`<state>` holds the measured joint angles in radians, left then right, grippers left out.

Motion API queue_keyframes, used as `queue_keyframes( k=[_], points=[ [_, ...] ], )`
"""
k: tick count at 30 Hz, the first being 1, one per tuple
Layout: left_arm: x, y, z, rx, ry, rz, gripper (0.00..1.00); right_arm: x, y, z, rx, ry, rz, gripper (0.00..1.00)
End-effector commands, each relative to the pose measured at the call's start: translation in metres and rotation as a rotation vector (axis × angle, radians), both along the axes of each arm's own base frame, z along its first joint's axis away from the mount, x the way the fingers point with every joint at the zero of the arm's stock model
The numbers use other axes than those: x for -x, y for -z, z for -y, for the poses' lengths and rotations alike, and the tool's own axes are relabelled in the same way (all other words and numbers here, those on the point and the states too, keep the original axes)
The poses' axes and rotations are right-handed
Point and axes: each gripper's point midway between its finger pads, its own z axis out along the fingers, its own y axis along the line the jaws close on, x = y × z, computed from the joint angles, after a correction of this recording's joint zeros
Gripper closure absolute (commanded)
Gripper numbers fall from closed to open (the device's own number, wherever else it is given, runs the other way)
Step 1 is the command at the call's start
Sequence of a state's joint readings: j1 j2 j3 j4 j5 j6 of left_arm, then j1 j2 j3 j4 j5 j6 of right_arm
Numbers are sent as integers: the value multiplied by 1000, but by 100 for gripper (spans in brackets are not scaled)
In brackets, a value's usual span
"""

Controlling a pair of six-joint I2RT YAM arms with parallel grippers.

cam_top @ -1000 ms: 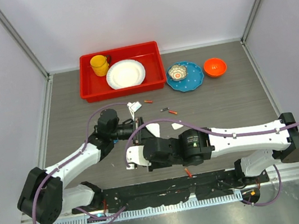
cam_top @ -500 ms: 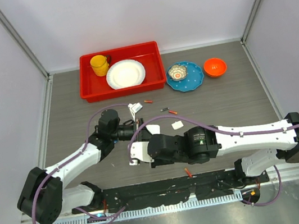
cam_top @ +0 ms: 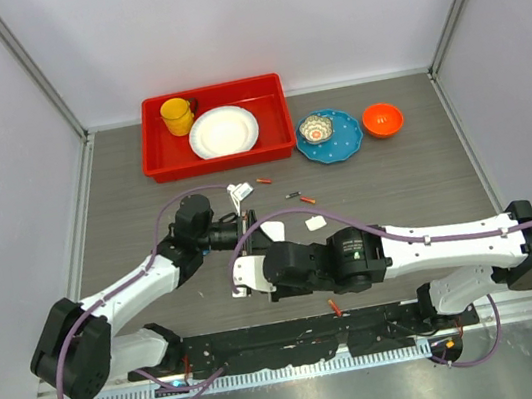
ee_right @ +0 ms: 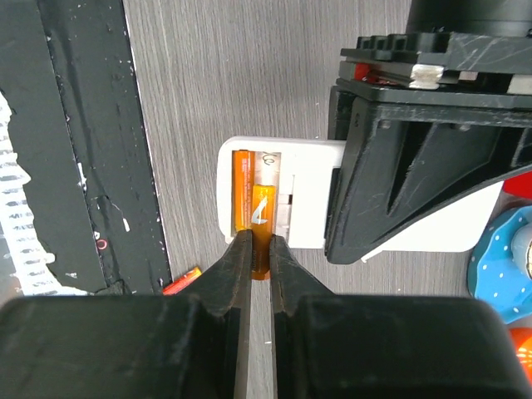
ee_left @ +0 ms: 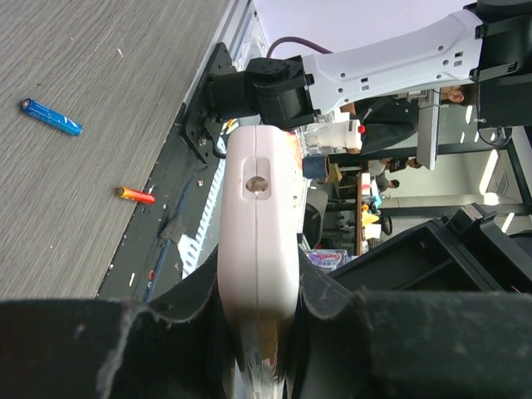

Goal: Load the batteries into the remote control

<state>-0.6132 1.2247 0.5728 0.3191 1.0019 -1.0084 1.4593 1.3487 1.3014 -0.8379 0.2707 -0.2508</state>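
Note:
The white remote control (ee_right: 283, 199) lies open-backed under my right wrist, and its white far end shows in the top view (cam_top: 240, 286). My left gripper (ee_left: 258, 291) is shut on the remote (ee_left: 258, 208), gripping its far part edge-on. One orange battery (ee_right: 241, 187) sits in the compartment's left slot. My right gripper (ee_right: 260, 241) is shut on a second orange battery (ee_right: 261, 218), whose front half lies over the slot beside the first. Loose batteries lie on the table: a blue one (ee_left: 51, 117), a red-orange one (ee_right: 181, 281) by the rail, and three further back (cam_top: 293, 195).
A red tray (cam_top: 268, 83) at the back holds a yellow cup (cam_top: 176, 115) and a white plate (cam_top: 224, 131). A blue plate (cam_top: 344, 147) with a small bowl and an orange bowl (cam_top: 382, 119) stand at the back right. Small white pieces (cam_top: 316, 223) lie mid-table. The black base rail (cam_top: 299, 341) runs along the near edge.
My right arm shifted a little to the right and toward the remote with the orange battery, then held still. The left arm has not moved.

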Motion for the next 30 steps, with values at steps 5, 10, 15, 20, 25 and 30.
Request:
queue_keyframes(
  k=[5, 10, 15, 20, 25, 30],
  points=[
    [-2, -33, 2, 66, 3, 95, 100, 3, 7, -2, 12, 0, -18, 99],
    [0, -37, 3, 86, 9, 97, 100, 1, 6, -4, 8, 1, -7, 99],
    [5, -40, 4, 105, 23, 100, 100, -3, 9, -7, 12, 1, 1, 99],
    [10, -43, 6, 120, 34, 106, 100, -5, 11, -9, 5, 9, -2, 99],
    [10, -42, 7, 122, 31, 104, 100, -7, 14, -12, 1, 21, 0, 93],
    [9, -40, 7, 120, 23, 99, 100, -10, 10, -12, -13, 34, 13, 76]
  ],
)
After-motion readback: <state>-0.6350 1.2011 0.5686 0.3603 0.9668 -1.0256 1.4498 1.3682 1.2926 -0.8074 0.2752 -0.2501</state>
